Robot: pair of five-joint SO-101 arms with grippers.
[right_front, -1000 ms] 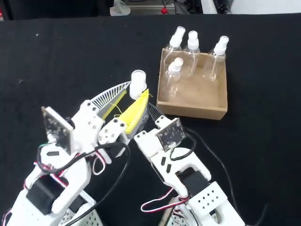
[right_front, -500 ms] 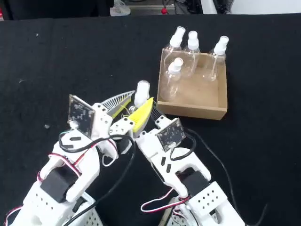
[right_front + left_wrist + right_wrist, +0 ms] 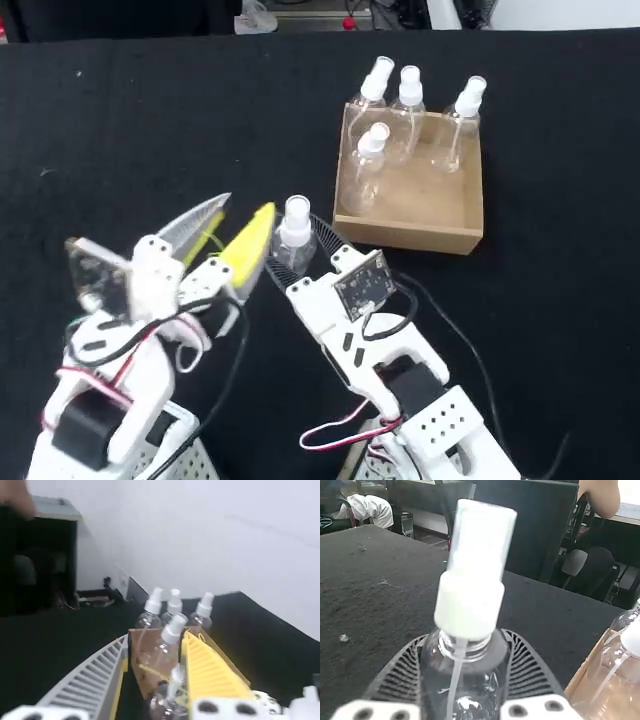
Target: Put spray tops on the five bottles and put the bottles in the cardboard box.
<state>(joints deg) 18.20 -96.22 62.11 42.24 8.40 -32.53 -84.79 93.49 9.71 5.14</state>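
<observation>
Now pulls the left hand point(image 3: 247, 207) off the spray top point(image 3: 296, 212) and aside, spread and empty. Leaves the fifth bottle point(image 3: 470, 675) capped, pinched in the right hand point(image 3: 300, 250) near the cardboard box point(image 3: 410, 235), ready for boxing.

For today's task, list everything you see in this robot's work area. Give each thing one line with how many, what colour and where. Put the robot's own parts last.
boxed bottles: four, clear, upright inside the cardboard box
fifth bottle: one, clear, upright just outside the box's near left corner
spray tops: five, white, one on each bottle
cardboard box: one, brown, open-topped, right of centre on the table
table: one, black, under everything
right gripper: one, white with dark ribbed fingers, shut around the fifth bottle's body
left gripper: one, one grey and one yellow finger, open, beside the fifth bottle and apart from it
</observation>
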